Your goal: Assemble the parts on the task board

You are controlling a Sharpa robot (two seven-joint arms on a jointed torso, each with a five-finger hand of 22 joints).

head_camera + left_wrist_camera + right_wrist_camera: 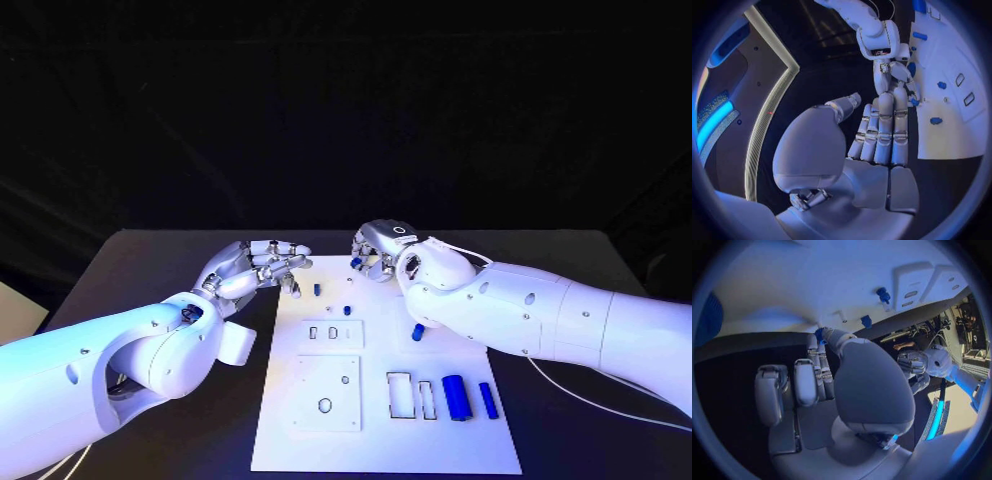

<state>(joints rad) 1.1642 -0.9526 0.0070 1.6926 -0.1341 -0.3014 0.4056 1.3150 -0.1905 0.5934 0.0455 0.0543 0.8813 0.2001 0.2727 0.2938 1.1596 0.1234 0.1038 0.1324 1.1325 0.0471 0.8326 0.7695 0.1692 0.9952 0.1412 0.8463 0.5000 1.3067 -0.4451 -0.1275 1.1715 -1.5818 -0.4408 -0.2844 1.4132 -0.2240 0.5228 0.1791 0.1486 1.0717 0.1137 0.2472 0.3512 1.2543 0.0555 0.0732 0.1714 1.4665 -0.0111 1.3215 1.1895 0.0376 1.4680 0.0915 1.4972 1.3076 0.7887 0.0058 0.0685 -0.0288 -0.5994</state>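
Right wrist view: right robot hand (826,370) pinches a blue part (819,335); no writing legible.

Both hands are at the far end of the white board (289,440): the left hand (260,265) beside its edge, the right hand (387,250) over it, near small blue parts (317,289).

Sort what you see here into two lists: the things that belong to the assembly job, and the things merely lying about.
Belong to the job:
task board
blue parts on it
left hand
right hand, pinching a small blue part

Merely there:
black table
white cable beside the board
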